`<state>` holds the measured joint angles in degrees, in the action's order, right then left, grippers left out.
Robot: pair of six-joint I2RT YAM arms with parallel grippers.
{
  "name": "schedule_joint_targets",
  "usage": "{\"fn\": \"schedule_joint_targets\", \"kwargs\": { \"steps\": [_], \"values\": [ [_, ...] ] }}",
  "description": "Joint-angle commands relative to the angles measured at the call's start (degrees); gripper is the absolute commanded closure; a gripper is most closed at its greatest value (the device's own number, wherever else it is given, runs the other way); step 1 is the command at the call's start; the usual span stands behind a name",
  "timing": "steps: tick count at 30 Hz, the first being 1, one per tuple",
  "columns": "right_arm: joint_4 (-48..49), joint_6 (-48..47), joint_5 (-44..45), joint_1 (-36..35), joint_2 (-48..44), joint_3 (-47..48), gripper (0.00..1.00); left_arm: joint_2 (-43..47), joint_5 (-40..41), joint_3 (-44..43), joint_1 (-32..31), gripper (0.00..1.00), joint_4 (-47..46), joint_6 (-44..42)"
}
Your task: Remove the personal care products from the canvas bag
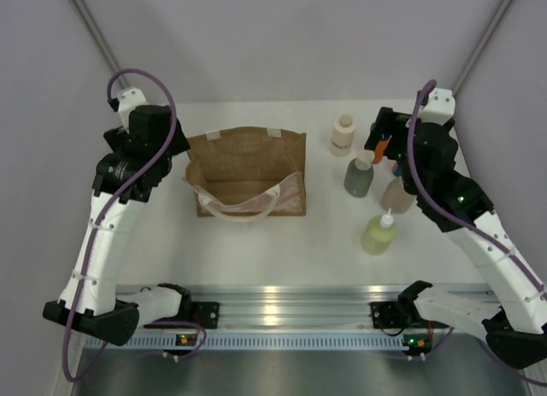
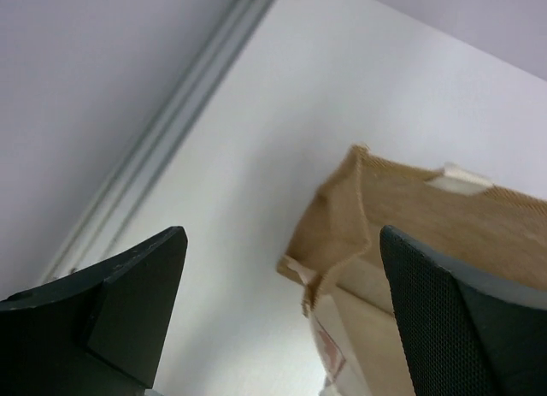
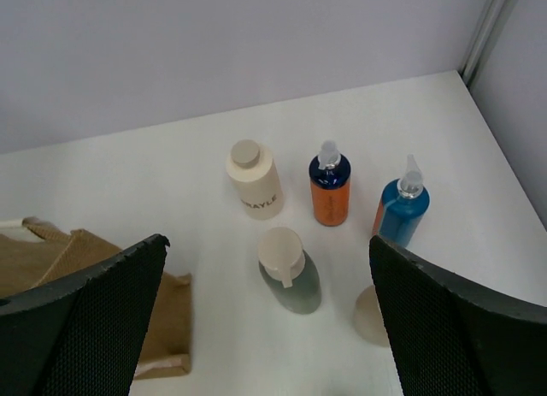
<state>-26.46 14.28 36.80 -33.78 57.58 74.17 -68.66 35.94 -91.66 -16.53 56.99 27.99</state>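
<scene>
The tan canvas bag (image 1: 248, 165) stands open left of the middle of the table, its cream handles drooping forward. Its left corner shows in the left wrist view (image 2: 385, 208). Six bottles stand on the table to its right: cream (image 1: 343, 135), grey-green (image 1: 359, 177), beige (image 1: 396, 195) and yellow-green (image 1: 379, 233), with orange (image 1: 382, 146) and blue (image 1: 397, 167) partly hidden behind my right gripper (image 1: 380, 138). The right wrist view shows cream (image 3: 254, 180), orange (image 3: 330, 191), blue (image 3: 402, 209), grey-green (image 3: 291, 272) and beige (image 3: 370, 315). My right gripper (image 3: 267, 240) is open and empty above them. My left gripper (image 1: 173, 145) (image 2: 282, 233) is open and empty beside the bag's left end.
The table (image 1: 282, 242) is white, with grey walls on three sides. A metal rail (image 1: 282, 306) runs along the near edge between the arm bases. A wall track (image 2: 162, 139) runs along the table's left edge.
</scene>
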Motion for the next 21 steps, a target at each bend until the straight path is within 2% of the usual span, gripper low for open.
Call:
{"fn": "schedule_joint_targets", "kwargs": {
  "steps": [1, 2, 5, 8, 12, 13, 15, 18, 21],
  "values": [
    [-11.67, 5.04, 0.11, 1.7, -2.11, 7.99, 0.01, 1.25, 12.98, -2.91, 0.27, 0.01, -0.65, -5.74],
    [-15.6, 5.75, 1.25, 1.7, -2.91, 10.44, 0.01, 1.34, 18.06, -3.0, 0.19, 0.02, -0.74, -7.06],
    [-20.81, 4.44, 4.07, 1.79, -6.77, 15.28, 0.01, 3.0, 20.83, -3.26, 0.19, 0.01, -0.57, -7.6],
    [-27.84, 2.77, 7.14, 1.87, -11.95, 18.02, 0.01, 6.16, 18.12, -2.04, 0.19, 0.01, -0.48, -6.29],
    [-37.5, 5.66, 8.9, 1.79, -18.11, 20.83, 0.01, 10.73, 9.61, 1.03, 0.27, 0.01, -0.57, -6.27],
    [-43.01, 6.02, 9.43, 1.79, -19.34, 22.4, 0.01, 12.83, 4.54, 1.74, 0.19, 0.01, -0.39, -7.5],
    [-49.35, 4.62, 11.18, 1.87, -19.96, 23.38, 0.0, 16.78, 0.82, 2.71, 0.19, 0.01, 1.1, -7.95],
    [-53.34, 1.72, 14.35, 1.79, -19.09, 23.48, 0.01, 22.41, 0.96, 4.64, 0.19, 0.01, 1.98, -10.84],
    [-53.7, 1.53, 15.94, 1.79, -18.65, 19.27, 0.0, 24.71, 2.46, 6.22, 0.19, 0.01, 2.42, -14.88]
  ]
}}
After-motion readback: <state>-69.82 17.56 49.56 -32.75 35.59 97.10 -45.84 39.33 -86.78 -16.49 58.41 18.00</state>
